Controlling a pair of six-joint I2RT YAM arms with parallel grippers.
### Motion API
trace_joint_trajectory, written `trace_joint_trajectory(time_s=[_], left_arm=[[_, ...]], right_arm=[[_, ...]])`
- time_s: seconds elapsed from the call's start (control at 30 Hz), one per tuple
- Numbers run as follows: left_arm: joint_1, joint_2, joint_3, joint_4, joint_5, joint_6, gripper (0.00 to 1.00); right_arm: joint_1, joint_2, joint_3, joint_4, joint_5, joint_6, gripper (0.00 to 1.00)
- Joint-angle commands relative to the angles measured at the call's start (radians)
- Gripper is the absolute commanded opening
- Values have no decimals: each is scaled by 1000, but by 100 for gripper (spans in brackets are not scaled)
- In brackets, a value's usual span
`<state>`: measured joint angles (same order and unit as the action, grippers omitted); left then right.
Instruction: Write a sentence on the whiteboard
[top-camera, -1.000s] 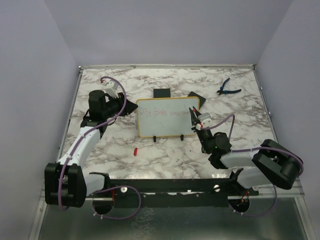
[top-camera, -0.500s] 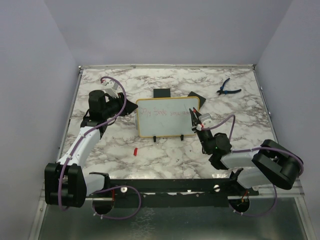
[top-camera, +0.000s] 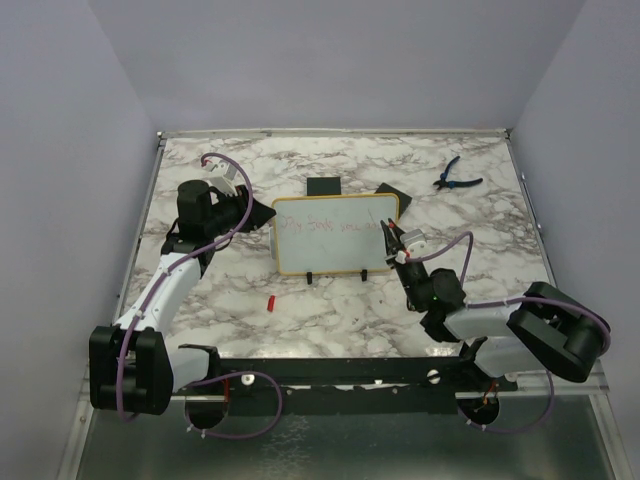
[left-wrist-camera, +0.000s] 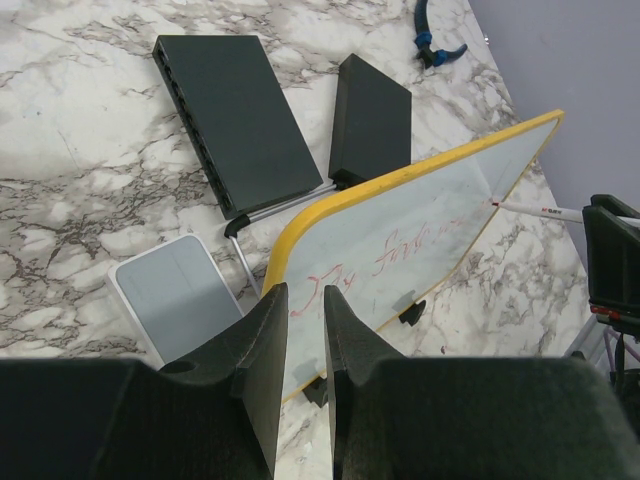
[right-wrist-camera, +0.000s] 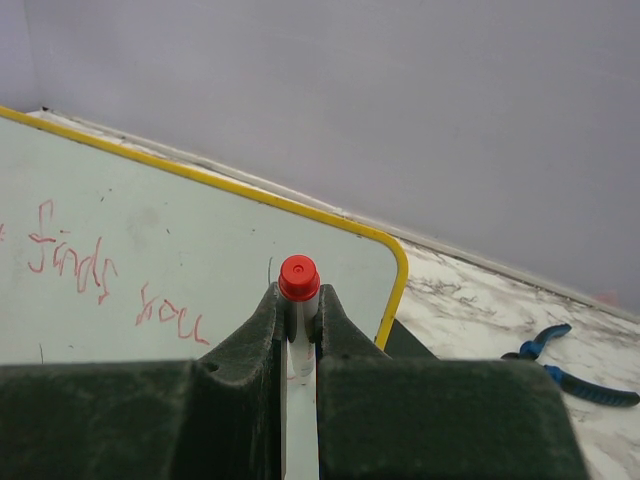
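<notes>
The whiteboard (top-camera: 335, 240), white with a yellow frame and two black feet, stands in the middle of the marble table. Faint red writing, the sentence (top-camera: 335, 227), runs across it and shows closer up (left-wrist-camera: 400, 245) (right-wrist-camera: 100, 270). My left gripper (top-camera: 262, 222) is closed down to a narrow gap on the board's left edge (left-wrist-camera: 283, 250). On the right, a white marker with a red end (right-wrist-camera: 298, 277) sits in my shut right gripper (top-camera: 392, 240). Its tip (left-wrist-camera: 495, 203) rests on the board near the right end.
Two flat black blocks (top-camera: 323, 186) (top-camera: 388, 192) lie behind the board, blue pliers (top-camera: 452, 177) at the back right. A small red cap (top-camera: 271, 301) lies in front of the board. A pale grey slab (left-wrist-camera: 175, 290) lies by the board's left end. Walls ring the table.
My right gripper and its marker have shifted slightly right and nearer along the board's right end. The left arm and the board have stayed put.
</notes>
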<state>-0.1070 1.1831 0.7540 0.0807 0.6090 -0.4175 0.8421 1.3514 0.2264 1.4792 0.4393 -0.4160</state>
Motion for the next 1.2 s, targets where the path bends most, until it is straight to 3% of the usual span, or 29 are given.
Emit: trace_joint_trajectory(time_s=[0.0,1.17], left_arm=[[-6,-17,-13,12,2,18,22],[-6,-16,-13,12,4,17,22]], right_arm=[[-7,-17,-15,-20,20,12,1],[-8,-12,26,40,43,-52,1]])
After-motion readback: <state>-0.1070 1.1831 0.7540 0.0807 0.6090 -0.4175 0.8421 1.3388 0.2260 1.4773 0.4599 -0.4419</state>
